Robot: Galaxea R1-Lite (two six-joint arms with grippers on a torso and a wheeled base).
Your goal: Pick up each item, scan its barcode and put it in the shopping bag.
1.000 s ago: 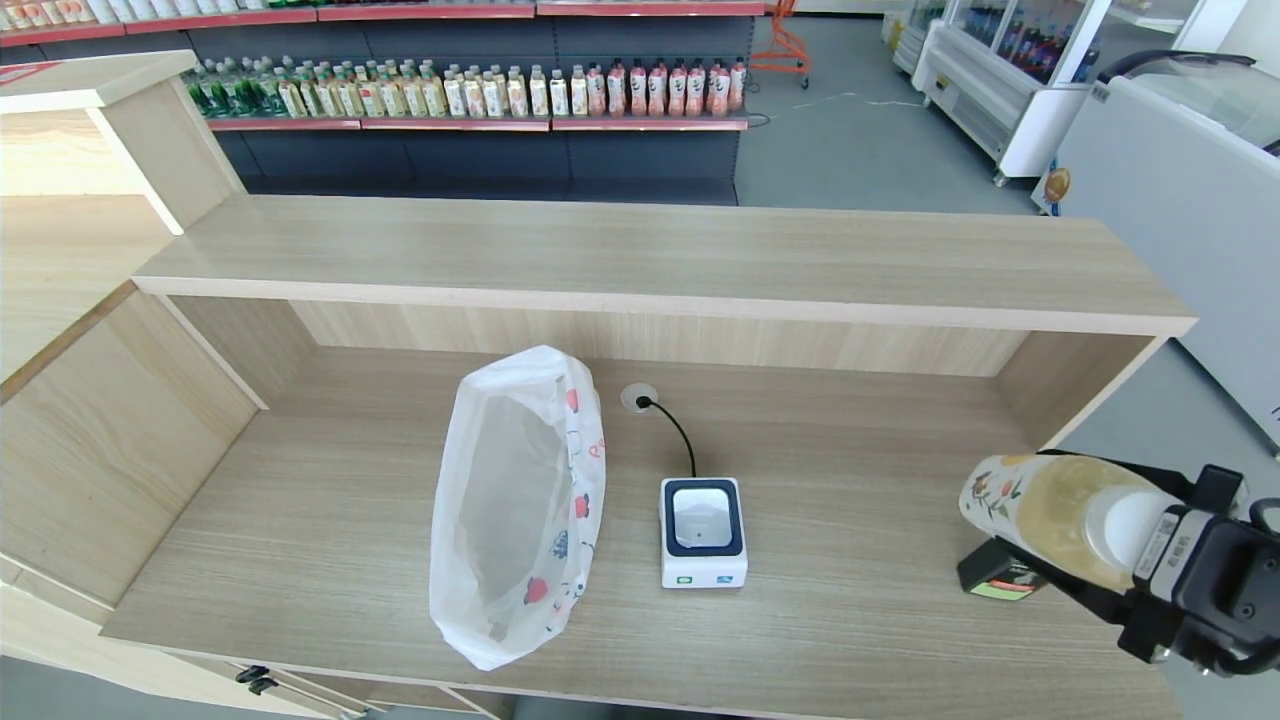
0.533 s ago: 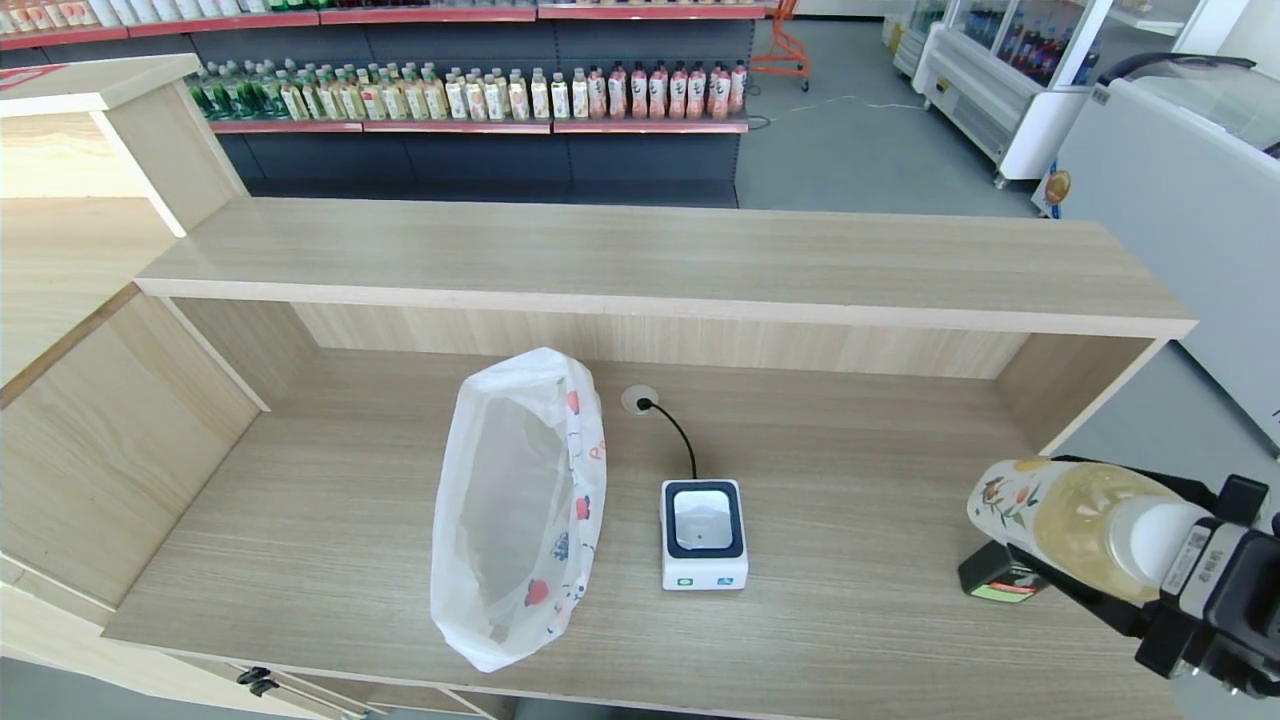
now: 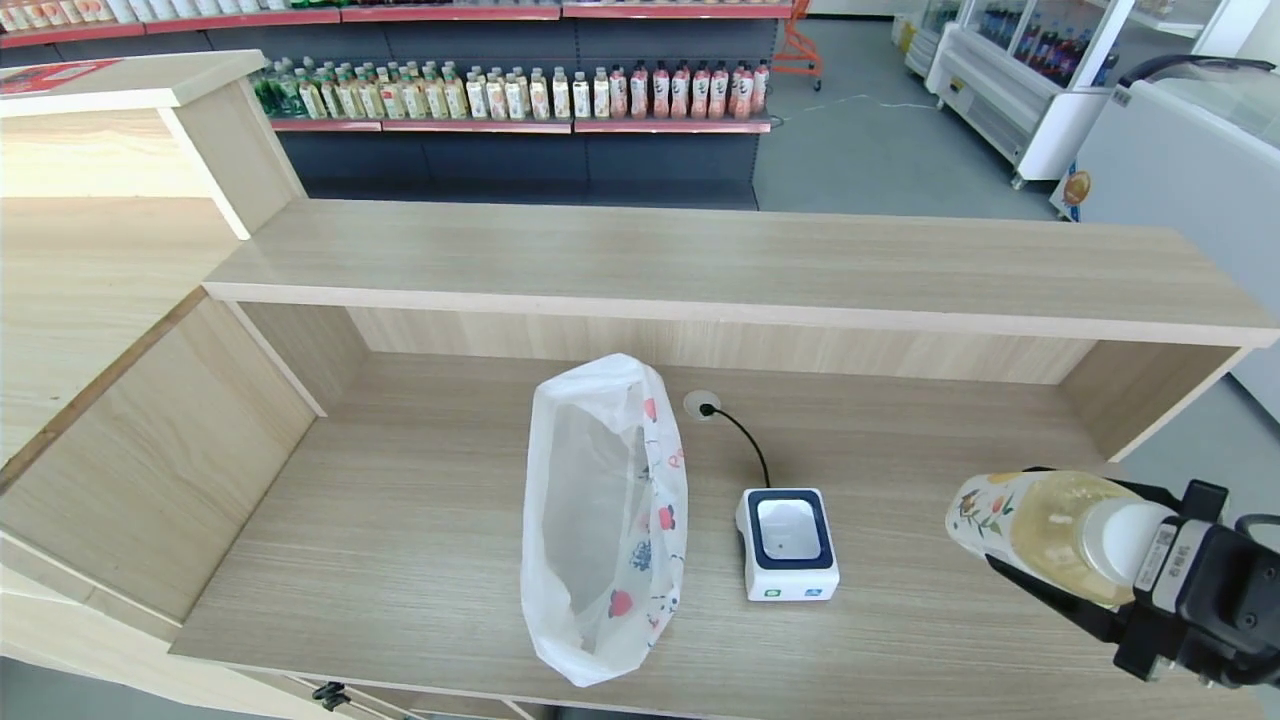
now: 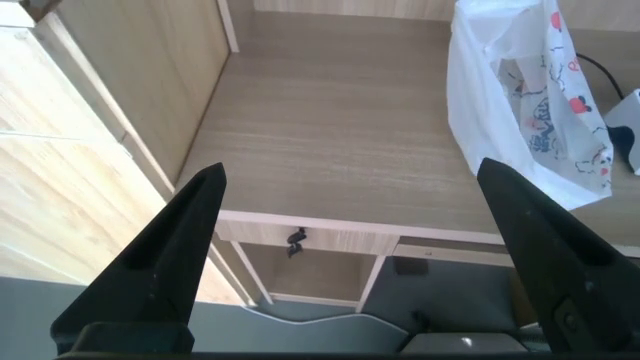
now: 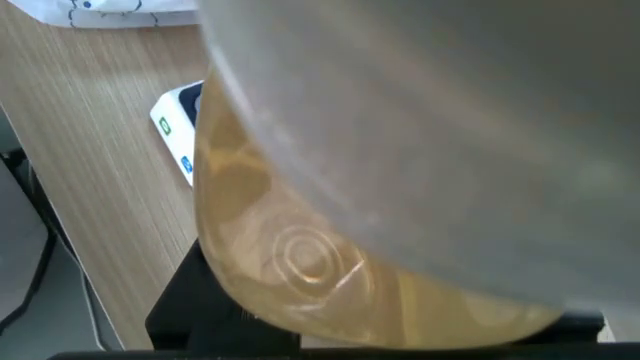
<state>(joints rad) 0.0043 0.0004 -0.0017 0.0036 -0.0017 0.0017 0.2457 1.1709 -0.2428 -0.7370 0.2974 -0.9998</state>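
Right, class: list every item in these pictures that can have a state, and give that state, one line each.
shopping bag: mouth open, on the counter.
scanner: on the counter, window up, cable plugged in.
bottle: capped, held on its side, off the counter.
right pincer: shut on the bottle.
left pincer: open, empty.

The right pincer (image 3: pixel 1012 520) is matte black, and its fingers (image 3: pixel 1060 600) are long angular bars. Just behind the white cap of the bottle (image 3: pixel 1060 520), the wrist carries a pale grey plate with a small square black-and-white code sticker. Behind the plate comes a blocky black housing, with a thin black cable arching off its far end. The left pincer (image 4: pixel 350 190) has two dark, flat, wedge-shaped fingers (image 4: pixel 170 260) that taper to blunt tips.
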